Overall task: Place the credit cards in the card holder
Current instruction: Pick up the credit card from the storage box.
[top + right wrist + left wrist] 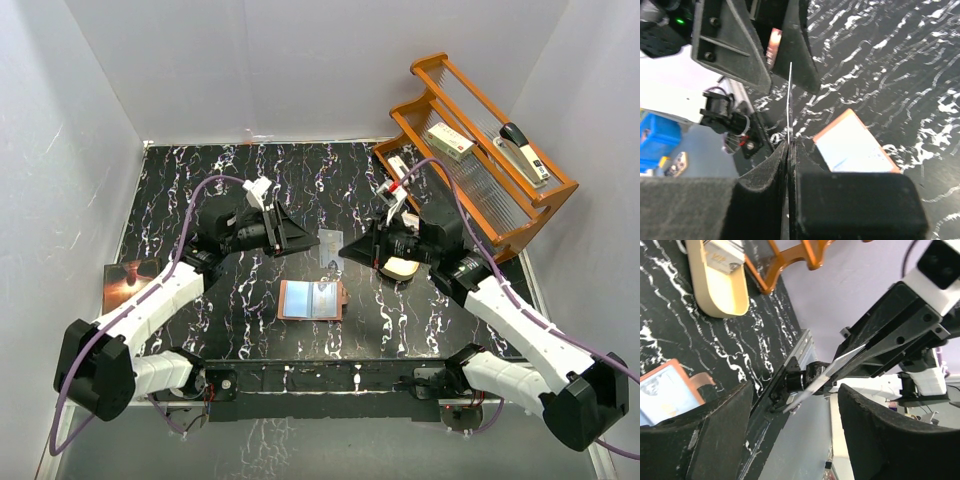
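right claw (790,146) pinching a credit card (789,100) edge-on, left claw (795,400) spread wide facing it, card holder (310,298) lying open

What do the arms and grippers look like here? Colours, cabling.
The left arm and right arm match: white links, bulky black joints, a purple cable looping along each. The left gripper and right gripper are black, with wedge-shaped fingers faced in rough dark padding.

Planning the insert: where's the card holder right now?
Top view: the card holder lies open at centre, just nearer the robot than the left hand and right hand.
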Robot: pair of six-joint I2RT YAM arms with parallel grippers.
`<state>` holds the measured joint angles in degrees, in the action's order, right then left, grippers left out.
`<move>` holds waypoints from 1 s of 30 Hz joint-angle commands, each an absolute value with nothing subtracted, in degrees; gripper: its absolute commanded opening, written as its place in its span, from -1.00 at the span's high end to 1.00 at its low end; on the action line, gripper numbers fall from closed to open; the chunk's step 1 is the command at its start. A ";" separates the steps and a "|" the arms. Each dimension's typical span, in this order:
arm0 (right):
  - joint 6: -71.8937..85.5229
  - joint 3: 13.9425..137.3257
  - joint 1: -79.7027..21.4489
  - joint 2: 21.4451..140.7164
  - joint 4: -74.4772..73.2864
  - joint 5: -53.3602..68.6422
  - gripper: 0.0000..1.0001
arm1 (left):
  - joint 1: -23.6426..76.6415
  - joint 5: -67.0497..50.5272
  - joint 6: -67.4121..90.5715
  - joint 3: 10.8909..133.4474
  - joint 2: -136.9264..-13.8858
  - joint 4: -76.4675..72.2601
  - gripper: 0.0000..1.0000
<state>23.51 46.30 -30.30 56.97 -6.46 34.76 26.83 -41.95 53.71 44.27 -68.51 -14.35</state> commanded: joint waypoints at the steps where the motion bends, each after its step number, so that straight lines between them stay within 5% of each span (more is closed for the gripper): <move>1: 32.55 45.42 -30.50 54.77 5.74 40.18 1.00 | 26.70 -45.79 57.72 43.32 -66.20 -25.09 -0.28; 5: 36.52 44.40 -30.41 55.15 9.44 41.40 1.00 | 26.71 -46.46 59.00 43.21 -66.48 -27.08 0.05; 10: 37.79 43.80 -30.43 55.45 9.84 40.65 1.00 | 26.72 -46.88 60.83 42.39 -66.71 -28.45 0.78; 14: 37.37 43.90 -30.50 56.21 6.95 39.73 1.00 | 26.72 -47.00 63.04 40.87 -66.08 -31.68 1.00; 24: 39.34 41.52 -30.51 56.85 9.35 39.70 1.00 | 26.71 -47.86 64.79 38.71 -66.18 -35.02 1.00; 30: 43.87 40.20 -30.48 56.99 15.58 42.41 1.00 | 26.72 -48.41 65.65 37.23 -66.24 -37.14 0.23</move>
